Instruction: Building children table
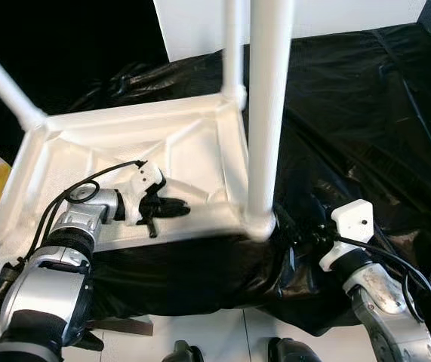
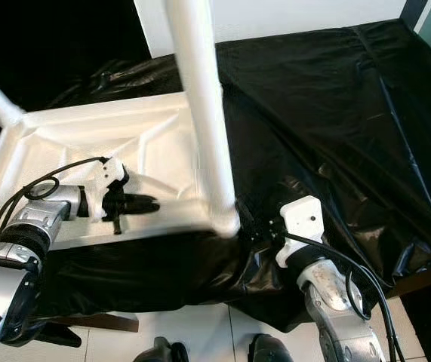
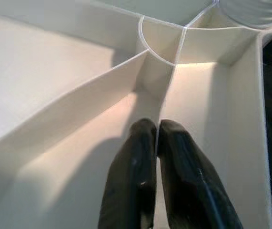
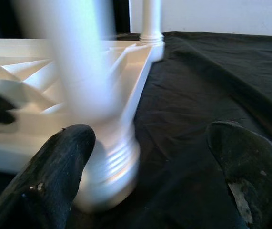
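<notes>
Three legs already stand up from the upturned table top [image 1: 94, 132], so with the left gripper [image 1: 171, 207] pinching a rib inside, the gaping, empty right gripper [image 4: 150, 171] should close squarely around the near leg [image 1: 266, 113] directly ahead.

The white plastic table [image 1: 124, 143] lies upside down, its ribbed underside facing up. Legs [image 1: 266, 113] stand upright from its corners. The left hand [image 1: 171, 207] is inside the underside, while the nearest leg's threaded base sits just before the right hand [image 4: 150, 176].
</notes>
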Motion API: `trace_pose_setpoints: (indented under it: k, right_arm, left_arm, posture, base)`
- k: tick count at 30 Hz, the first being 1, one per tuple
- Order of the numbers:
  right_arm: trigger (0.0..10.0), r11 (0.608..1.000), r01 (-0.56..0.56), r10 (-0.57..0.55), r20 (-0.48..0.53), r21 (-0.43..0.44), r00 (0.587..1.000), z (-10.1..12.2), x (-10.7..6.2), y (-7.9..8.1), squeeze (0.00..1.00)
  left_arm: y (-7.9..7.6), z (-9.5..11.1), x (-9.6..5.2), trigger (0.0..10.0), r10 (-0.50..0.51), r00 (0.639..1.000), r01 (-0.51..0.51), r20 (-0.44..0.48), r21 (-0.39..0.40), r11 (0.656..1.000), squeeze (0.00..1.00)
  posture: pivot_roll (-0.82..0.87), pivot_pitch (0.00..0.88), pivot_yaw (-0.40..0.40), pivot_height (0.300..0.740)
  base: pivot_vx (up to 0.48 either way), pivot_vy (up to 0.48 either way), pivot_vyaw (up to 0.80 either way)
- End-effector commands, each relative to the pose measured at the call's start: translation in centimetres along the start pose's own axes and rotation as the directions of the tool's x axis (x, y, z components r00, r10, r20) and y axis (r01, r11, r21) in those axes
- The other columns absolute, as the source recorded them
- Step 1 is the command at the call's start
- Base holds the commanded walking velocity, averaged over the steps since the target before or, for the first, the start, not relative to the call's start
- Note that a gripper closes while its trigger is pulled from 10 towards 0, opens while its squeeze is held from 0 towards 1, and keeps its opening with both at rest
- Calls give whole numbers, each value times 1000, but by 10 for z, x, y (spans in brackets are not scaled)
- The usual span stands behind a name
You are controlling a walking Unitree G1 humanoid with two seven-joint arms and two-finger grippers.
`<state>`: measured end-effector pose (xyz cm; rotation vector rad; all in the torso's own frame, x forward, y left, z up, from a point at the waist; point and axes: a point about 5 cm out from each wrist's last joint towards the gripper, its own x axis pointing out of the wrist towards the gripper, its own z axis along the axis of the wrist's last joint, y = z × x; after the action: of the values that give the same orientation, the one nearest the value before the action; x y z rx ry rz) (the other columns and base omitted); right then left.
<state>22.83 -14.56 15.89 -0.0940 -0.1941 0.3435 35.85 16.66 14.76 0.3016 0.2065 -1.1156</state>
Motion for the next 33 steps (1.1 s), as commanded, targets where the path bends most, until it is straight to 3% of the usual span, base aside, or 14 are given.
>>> trace_pose_setpoints:
  k: [1,4,6,9,11,12,16,17,21,23,27,30,33]
  right_arm:
    - [10000,1000,13,-13,-6,0,1000,-3,0,1,0]
    - [10000,999,43,-43,-8,4,999,-5,3,-2,0]
    - [10000,999,43,-43,-8,4,999,-5,3,-2,0]
    - [10000,998,62,-61,-13,7,998,-8,4,-2,0]
    - [10000,998,62,-61,-13,7,998,-8,4,-2,0]
    - [10000,997,71,-71,-14,9,997,-9,5,-2,0]
    - [10000,996,92,-92,-14,14,996,-11,6,-3,0]
    - [10000,994,110,-110,-12,16,994,-12,6,-4,0]
    - [10000,989,145,-144,-10,19,989,-13,6,-6,0]
    - [10000,983,179,-178,-10,32,984,-15,8,-12,0]
    - [10000,981,188,-188,-12,39,982,-17,9,-15,0]
    - [10000,979,197,-197,-17,53,980,-22,20,-26,0]
    - [10000,982,185,-184,-20,47,983,-26,30,-32,0]
  left_arm:
    - [4,7,1,10000,103,990,-101,97,-35,994,0]
    - [-5,13,16,10000,99,983,-96,154,-27,995,0]
    - [-5,13,16,10000,99,983,-96,154,-27,995,0]
    - [-25,19,38,10000,47,975,-41,217,-31,999,0]
    - [-25,19,38,10000,47,975,-41,217,-31,999,0]
    - [-37,23,51,10000,9,968,2,251,-43,999,1000]
    - [-53,29,64,10000,-33,960,42,280,-28,999,1000]
    - [-57,33,66,10000,-35,957,42,289,-17,999,0]
    - [-61,41,64,10000,-21,948,25,319,-9,1000,0]
    - [-66,48,53,10000,10,934,-7,356,-11,1000,0]
    - [-69,49,48,10000,24,930,-19,366,-15,1000,0]
    - [-84,50,31,10000,53,923,-48,381,-22,999,0]
    - [-93,49,26,10000,61,924,-58,378,-18,998,0]
  posture:
    - [-77,105,83,740]
    - [-73,104,79,740]
    - [-73,104,79,740]
    - [-72,103,80,740]
    - [-72,103,80,740]
    - [-72,105,84,740]
    - [-75,114,92,740]
    - [-75,118,95,740]
    - [-74,121,96,740]
    - [-75,124,92,740]
    - [-70,123,87,740]
    - [-53,117,64,740]
    - [-40,110,43,740]
  base:
    - [0,0,0]
    - [0,0,0]
    - [0,0,0]
    - [0,0,0]
    - [0,0,0]
    - [0,0,0]
    - [0,0,0]
    - [0,0,0]
    - [0,0,0]
    - [0,0,0]
    - [0,0,0]
    - [0,0,0]
    - [0,0,0]
